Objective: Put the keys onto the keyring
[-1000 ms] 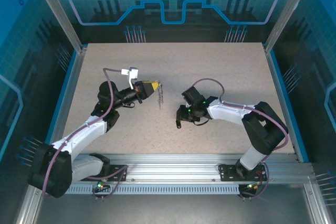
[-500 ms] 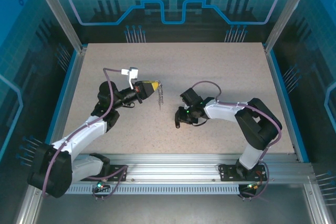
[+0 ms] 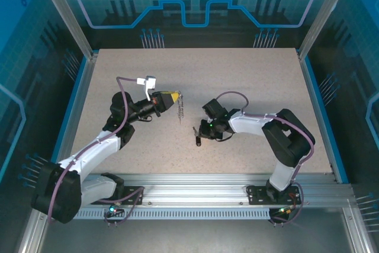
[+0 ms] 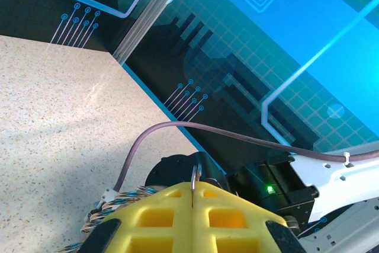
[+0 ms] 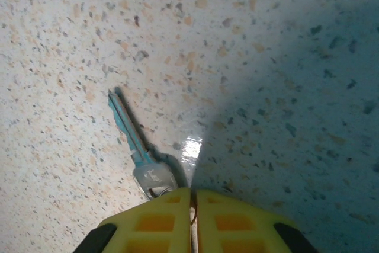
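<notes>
The right fingers (image 5: 177, 220) were pressed together, beside the head of the small key (image 5: 135, 140), whose thin blade pointed away from them, low over the speckled counter (image 5: 266, 57). The left fingers (image 4: 177, 205) were likewise closed, gripping a thin silvery loop of the keyring (image 4: 194, 177). From above, the keyring reached out from their tips, near the key but apart from it, farther back and slightly left

Table (image 3: 249, 75) lies open beyond keyring (image 3: 182, 111) and key (image 5: 137, 146).
</notes>
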